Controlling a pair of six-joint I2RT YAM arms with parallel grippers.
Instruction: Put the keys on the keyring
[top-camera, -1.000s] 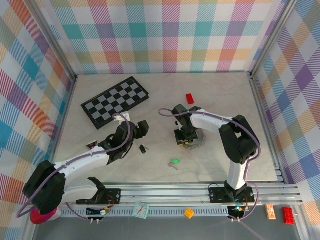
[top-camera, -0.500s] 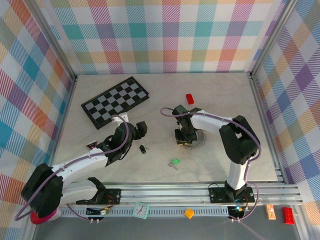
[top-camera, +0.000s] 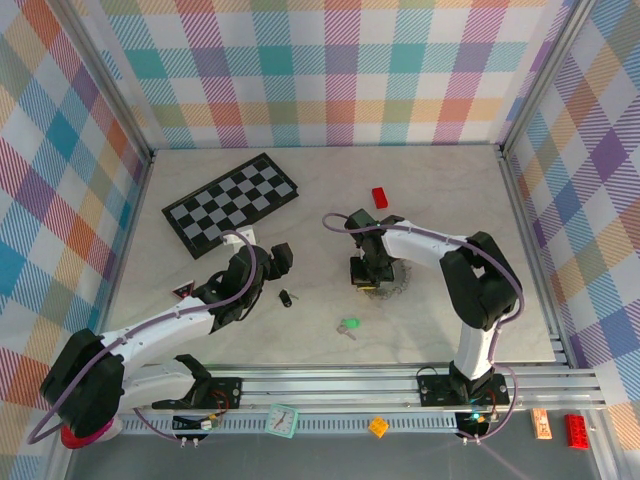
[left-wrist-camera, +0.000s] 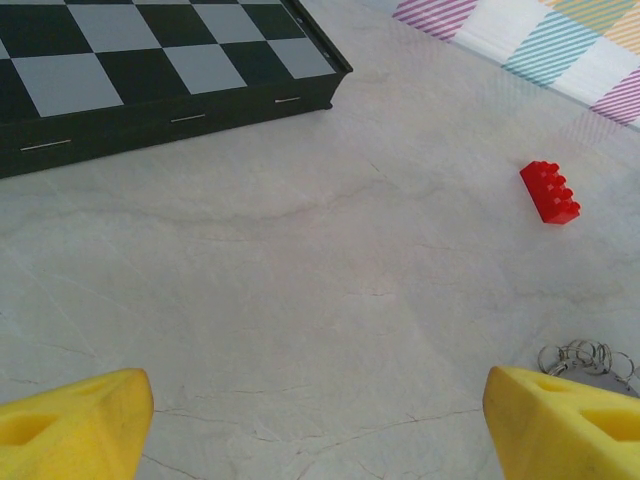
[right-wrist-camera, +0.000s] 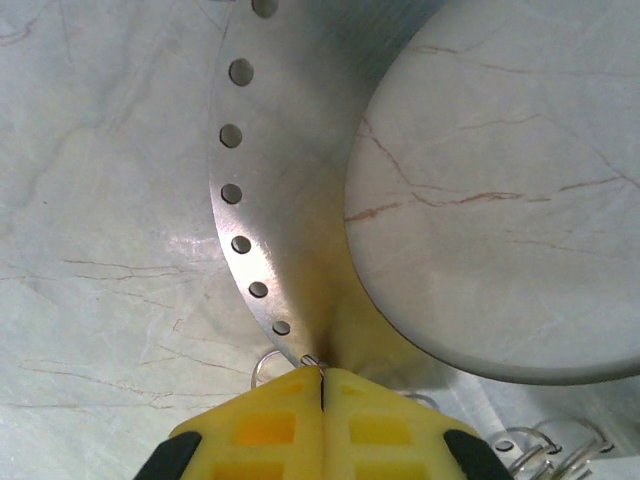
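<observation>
Our right pincer is pressed shut on the edge of the keyring, just right of the middle of the worktop. Our left pincer stands wide apart. The black key lies just beside it, towards the arm bases. The green key lies nearer the bases still, near the keyring but apart from it.

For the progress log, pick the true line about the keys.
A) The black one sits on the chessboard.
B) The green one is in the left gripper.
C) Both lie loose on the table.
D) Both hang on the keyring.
C: the black key and the green key both lie flat on the table, apart from each other and from the keyring.
</observation>
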